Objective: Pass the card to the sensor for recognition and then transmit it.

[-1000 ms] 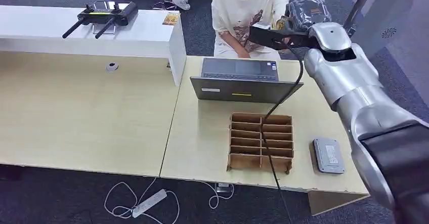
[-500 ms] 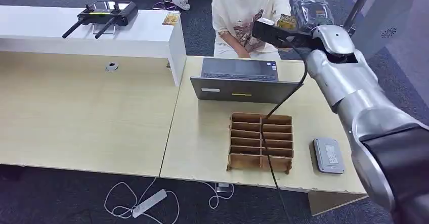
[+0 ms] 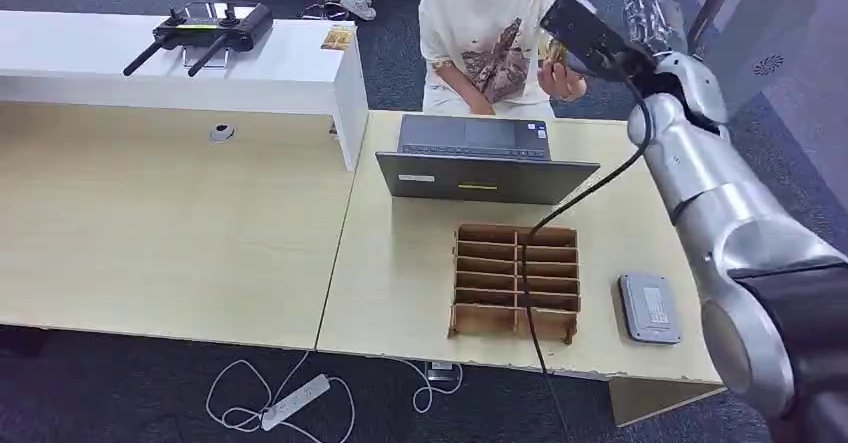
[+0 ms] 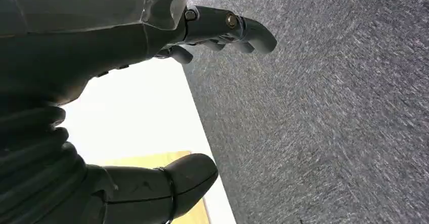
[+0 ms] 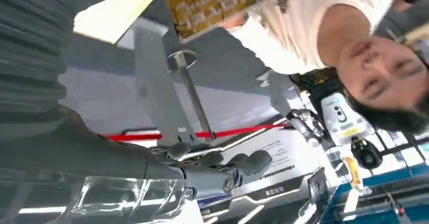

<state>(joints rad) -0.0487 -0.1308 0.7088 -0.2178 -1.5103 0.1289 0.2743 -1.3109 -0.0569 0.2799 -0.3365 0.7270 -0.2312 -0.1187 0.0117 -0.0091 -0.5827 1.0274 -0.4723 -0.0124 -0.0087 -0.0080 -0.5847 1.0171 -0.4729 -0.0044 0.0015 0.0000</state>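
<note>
Card is just beside my right hand, held in the person's hand. My fingers are spread and empty. If I reach off-line, I could knock it loose or nip their fingers.

The card is cut off by the frame's edge, its print blurred.

Person's hand holds yellow card beside raised right arm

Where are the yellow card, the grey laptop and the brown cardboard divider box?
yellow card [image 5: 210,4], right wrist view, printed face.
grey laptop [image 3: 487,176], head view, lid back.
brown cardboard divider box [image 3: 516,280], head view, centre partition.
</note>
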